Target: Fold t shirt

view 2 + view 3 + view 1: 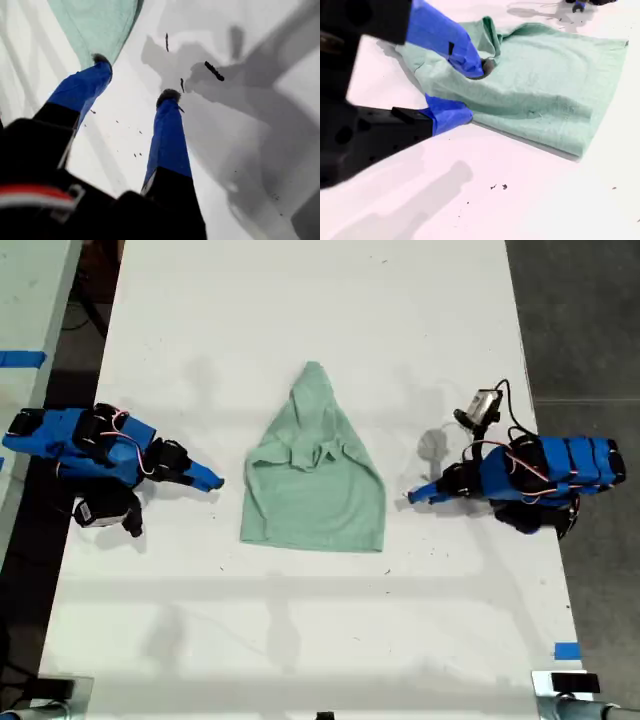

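The pale mint-green t shirt [315, 480] lies flat in the middle of the white table [320, 640], tapering to a bunched point at its far end with the straight hem toward the near edge. My first gripper [415, 496] rests at the shirt's side on the exterior view's right. It is open and empty [135, 77], with a corner of the t shirt [95, 20] just beyond its fingertips. My second gripper [210, 480] sits on the exterior view's left. It is open [476, 91] and points at the t shirt [545, 85], close to the edge.
Blue tape [567, 650] marks the table near the exterior view's lower right corner. Another blue tape strip [22, 359] lies on a neighbouring surface at the exterior view's left. Dark floor [585, 320] borders the table on the exterior view's right.
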